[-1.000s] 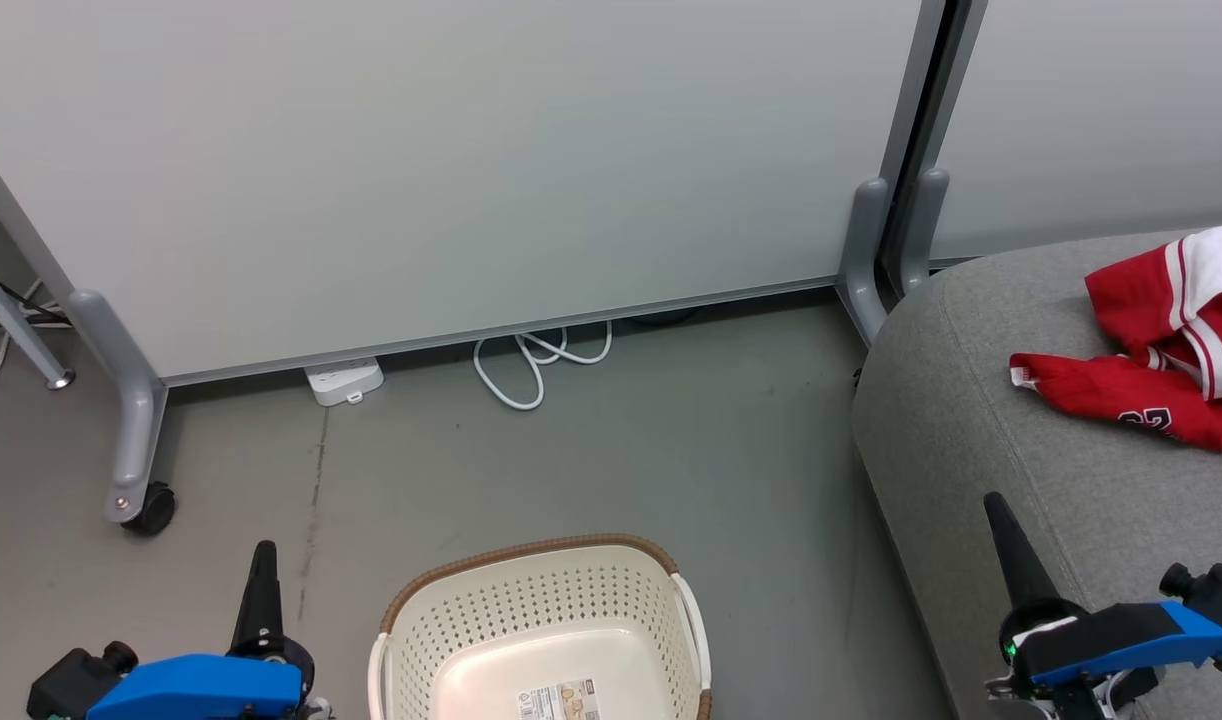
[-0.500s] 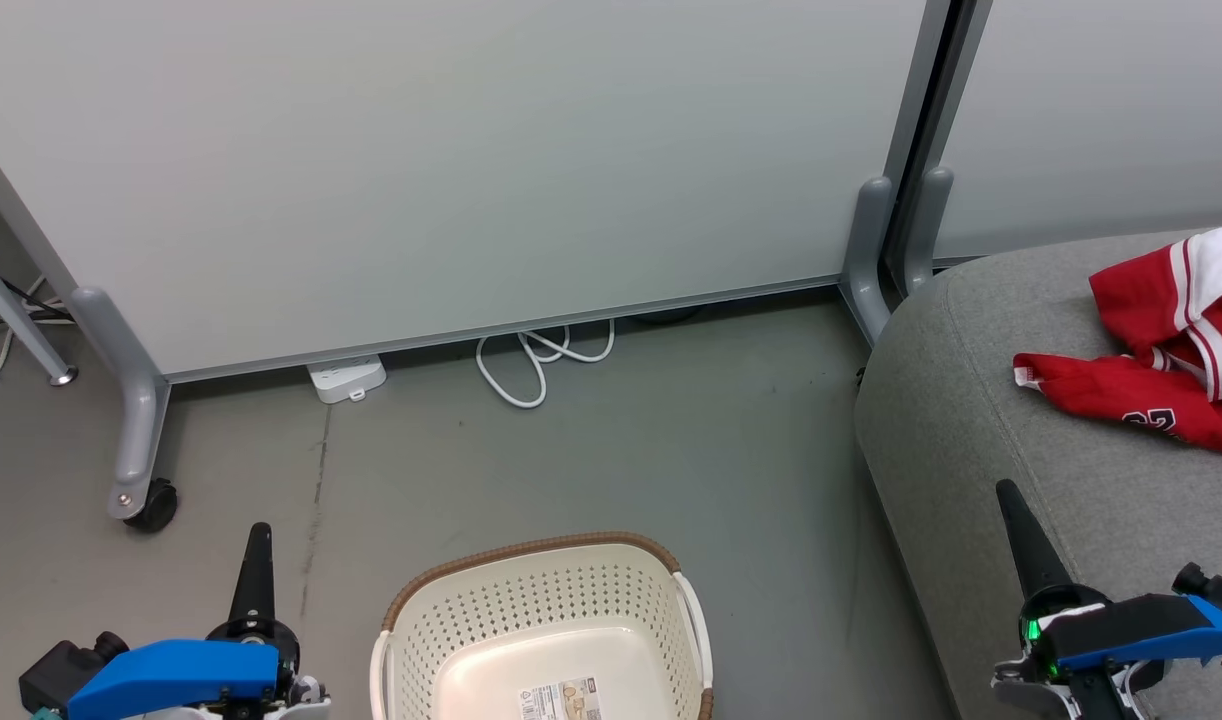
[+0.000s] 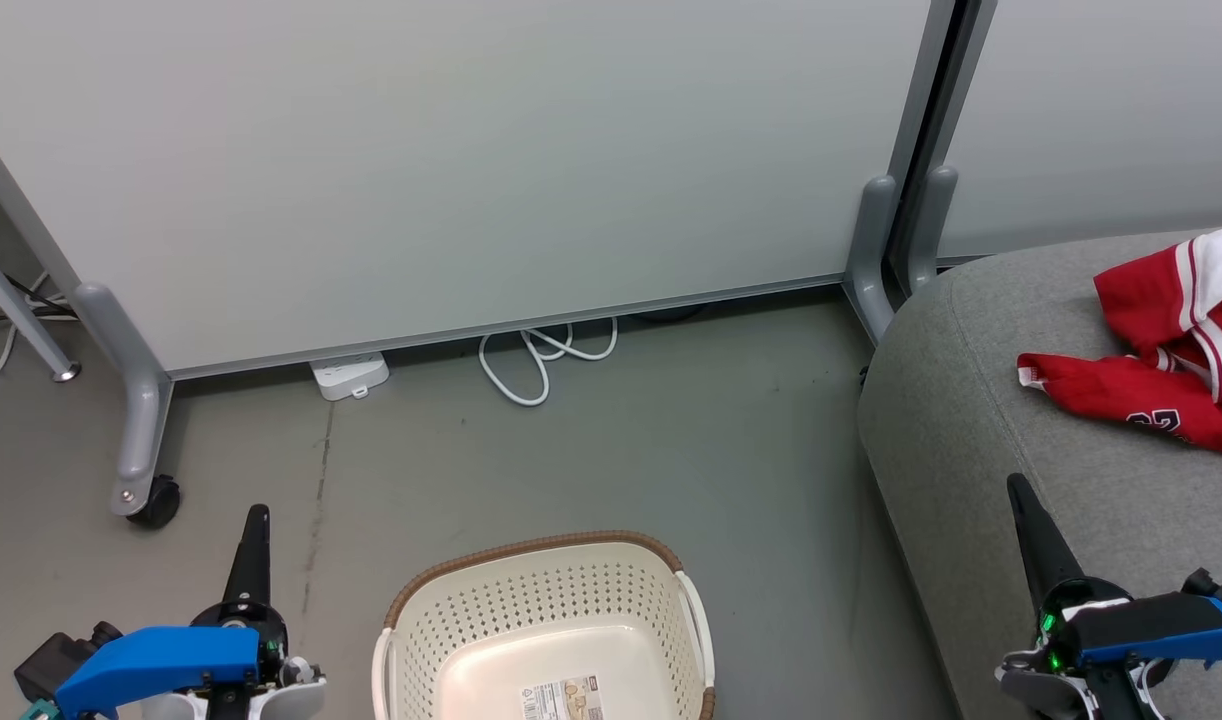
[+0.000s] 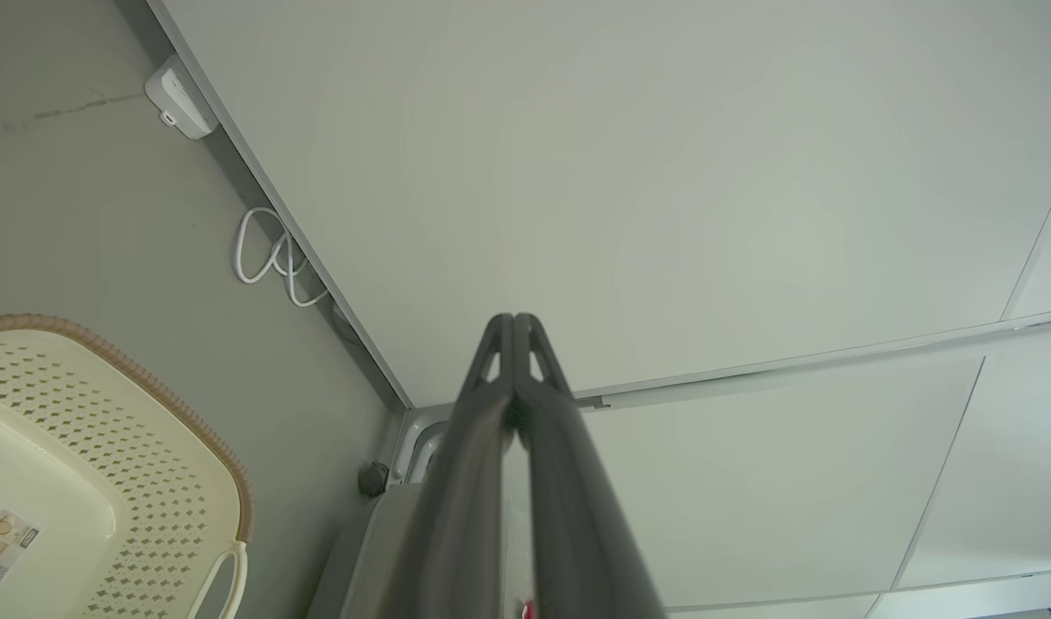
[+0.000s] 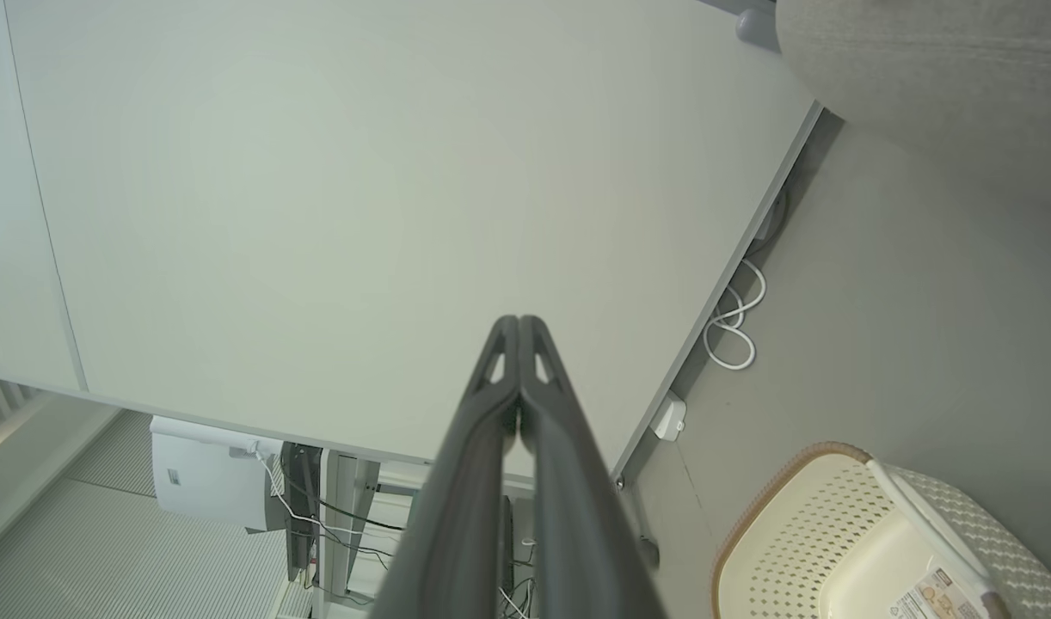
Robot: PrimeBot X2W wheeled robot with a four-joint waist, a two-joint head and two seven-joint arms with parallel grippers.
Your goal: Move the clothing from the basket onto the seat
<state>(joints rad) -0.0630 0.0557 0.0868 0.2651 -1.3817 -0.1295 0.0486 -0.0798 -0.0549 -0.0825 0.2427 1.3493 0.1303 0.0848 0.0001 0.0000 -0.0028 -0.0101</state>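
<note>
partition (image 3: 451,170) upright | power strip (image 3: 349,375) at base | cable (image 3: 531,360) looped on floor (image 3: 621,470)

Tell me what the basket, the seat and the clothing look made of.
The basket: likely moulded plastic, matte cream, with regular punched holes; its brown rim looks woven, perhaps imitation. The seat: grey upholstery fabric, showing fine textile grain. The clothing: thin red-and-white fabric, probably synthetic sportswear, as it folds limply.

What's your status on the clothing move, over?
Left tool shut, right tool shut, both empty. Clothing lies on seat; basket visible part holds only a label. Nothing blocking.
</note>
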